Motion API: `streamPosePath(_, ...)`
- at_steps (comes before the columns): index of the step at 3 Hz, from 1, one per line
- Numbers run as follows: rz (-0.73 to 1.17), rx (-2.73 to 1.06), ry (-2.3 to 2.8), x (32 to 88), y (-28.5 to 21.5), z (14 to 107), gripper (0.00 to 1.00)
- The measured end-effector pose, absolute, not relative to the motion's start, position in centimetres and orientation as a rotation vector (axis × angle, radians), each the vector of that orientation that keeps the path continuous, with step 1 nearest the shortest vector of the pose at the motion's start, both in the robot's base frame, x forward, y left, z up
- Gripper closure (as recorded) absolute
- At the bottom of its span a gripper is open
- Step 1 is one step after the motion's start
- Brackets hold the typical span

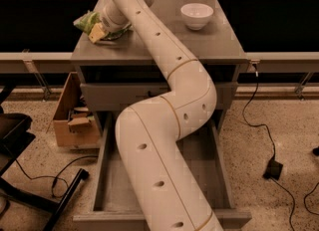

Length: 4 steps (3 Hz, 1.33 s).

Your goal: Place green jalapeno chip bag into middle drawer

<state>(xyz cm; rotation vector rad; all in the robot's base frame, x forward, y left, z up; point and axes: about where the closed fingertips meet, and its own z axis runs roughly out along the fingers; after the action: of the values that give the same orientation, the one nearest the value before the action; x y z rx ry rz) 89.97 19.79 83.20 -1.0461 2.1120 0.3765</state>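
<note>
Camera view: white arm rises from bottom edge over open drawer [107,187], bends, reaches to left edge of grey cabinet top [224,43]. Claw [99,30] sits at that edge, pressed against green chip bag [84,21]. Bag lies on cabinet top at claw's left side, partly hidden behind it. Whether claw has hold of bag: cannot tell. White bowl [196,15] on right part of top, well apart from bag. Cardboard box [67,120] on floor left of cabinet
</note>
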Motion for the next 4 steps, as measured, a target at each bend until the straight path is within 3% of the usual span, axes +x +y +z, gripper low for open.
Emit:
streamPosePath(2,0.376,-1.046,2.112,89.7,19.8,84.2,0.96)
streamPosePath(4,0.292,-1.067,1.968,89.1,16.7,92.7,1.00)
